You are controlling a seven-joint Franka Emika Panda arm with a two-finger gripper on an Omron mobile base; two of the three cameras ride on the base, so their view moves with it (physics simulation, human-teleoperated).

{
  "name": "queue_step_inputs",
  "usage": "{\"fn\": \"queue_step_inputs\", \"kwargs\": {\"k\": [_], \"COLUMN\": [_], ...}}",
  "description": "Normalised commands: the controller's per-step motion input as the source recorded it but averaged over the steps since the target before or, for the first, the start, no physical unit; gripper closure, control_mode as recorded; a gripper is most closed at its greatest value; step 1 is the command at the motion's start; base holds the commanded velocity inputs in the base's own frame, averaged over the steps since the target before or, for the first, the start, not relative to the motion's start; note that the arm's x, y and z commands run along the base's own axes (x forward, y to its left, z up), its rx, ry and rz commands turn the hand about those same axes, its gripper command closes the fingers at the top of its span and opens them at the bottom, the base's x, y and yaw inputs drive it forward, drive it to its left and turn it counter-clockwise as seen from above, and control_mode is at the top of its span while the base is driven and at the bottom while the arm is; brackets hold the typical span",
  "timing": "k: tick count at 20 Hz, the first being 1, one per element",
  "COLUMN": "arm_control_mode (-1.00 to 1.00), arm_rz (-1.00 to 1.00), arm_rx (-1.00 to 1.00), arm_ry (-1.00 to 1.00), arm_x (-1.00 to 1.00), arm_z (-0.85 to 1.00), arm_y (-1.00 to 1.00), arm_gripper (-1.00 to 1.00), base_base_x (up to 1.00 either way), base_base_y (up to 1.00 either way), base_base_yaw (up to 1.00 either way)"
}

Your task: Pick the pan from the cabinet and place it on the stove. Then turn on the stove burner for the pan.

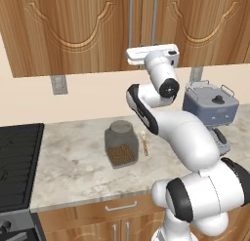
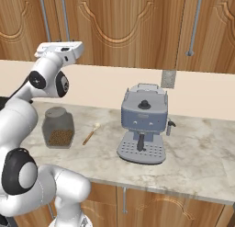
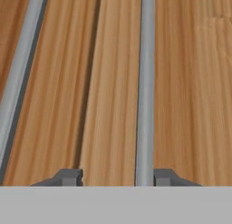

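Jaws part-open, straddling right door's bar handle (image 3: 146, 87), not visibly clamped; placed so to pull cabinet (image 1: 73, 25) open. Doors shut, so pan presumably inside, unseen. Stove (image 1: 17, 162) far left of worktop (image 1: 73, 162), bare.

I see the cabinet (image 1: 73, 30) across the top of both base frames, brown wood with curved carved lines, doors closed, its two silver bar handles (image 3: 146, 82) upright and side by side; the black ridged stove (image 1: 17, 162) sits at lower left
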Motion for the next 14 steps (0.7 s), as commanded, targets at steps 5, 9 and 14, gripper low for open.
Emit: {"fn": "queue_step_inputs", "kwargs": {"k": [5,9,14], "arm_control_mode": [-1.0,-1.0,-1.0], "arm_rz": [0.0,0.0,0.0], "arm_rx": [0.0,0.0,0.0], "arm_ry": [0.04,0.0,0.02], "arm_x": [0.01,0.0,-0.01], "arm_z": [-0.06,-0.07,-0.08], "arm_y": [-0.14,-0.43,-0.34], "arm_gripper": [1.0,1.0,1.0], "base_base_x": [0.0,0.0,0.0], "base_base_y": [0.0,0.0,0.0], "base_base_yaw": [0.0,0.0,0.0]}}
